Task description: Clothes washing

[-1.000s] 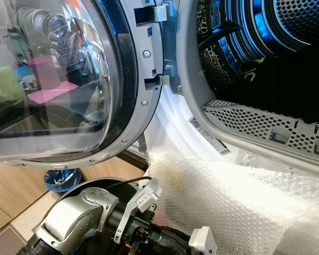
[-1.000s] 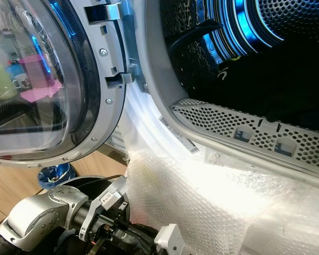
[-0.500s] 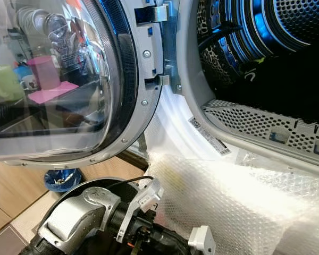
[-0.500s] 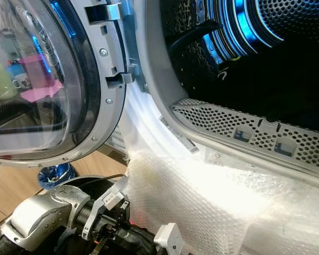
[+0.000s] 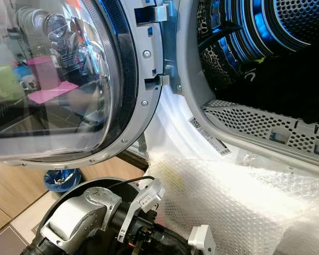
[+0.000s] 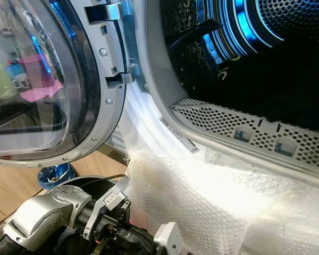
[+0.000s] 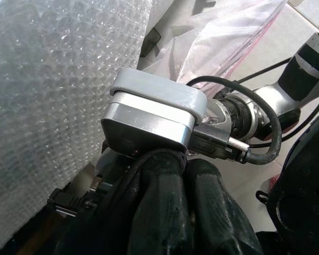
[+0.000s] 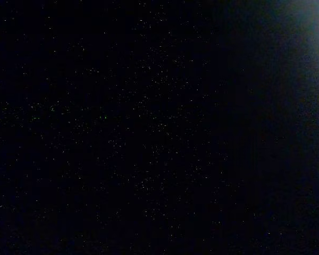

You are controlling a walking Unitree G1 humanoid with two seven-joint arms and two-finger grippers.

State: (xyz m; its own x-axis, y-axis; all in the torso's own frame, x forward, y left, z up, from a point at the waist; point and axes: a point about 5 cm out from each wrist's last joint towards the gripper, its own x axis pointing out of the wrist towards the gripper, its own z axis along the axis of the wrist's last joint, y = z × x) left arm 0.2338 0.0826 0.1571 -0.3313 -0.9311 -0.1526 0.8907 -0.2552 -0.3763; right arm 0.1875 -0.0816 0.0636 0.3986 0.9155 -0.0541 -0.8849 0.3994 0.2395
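You are facing the washing machine point(image 5: 191, 122), its door point(image 5: 69, 90) hanging open on the left. The left arm point(image 5: 85, 218) is resting low beside bubble wrap point(image 5: 239, 207); the pincer state cannot be determined.

Home laundry spot, open washing machine door point(image 5: 69, 90); blue-lit drum point(image 5: 266, 32), wood-look cabinets point(image 5: 10, 191), dish rack reflection point(image 5: 48, 26)

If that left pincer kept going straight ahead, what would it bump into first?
Probably the silver box with a cable, directly in front of the left pincer and seemingly touching it. Bubble wrap lies alongside.
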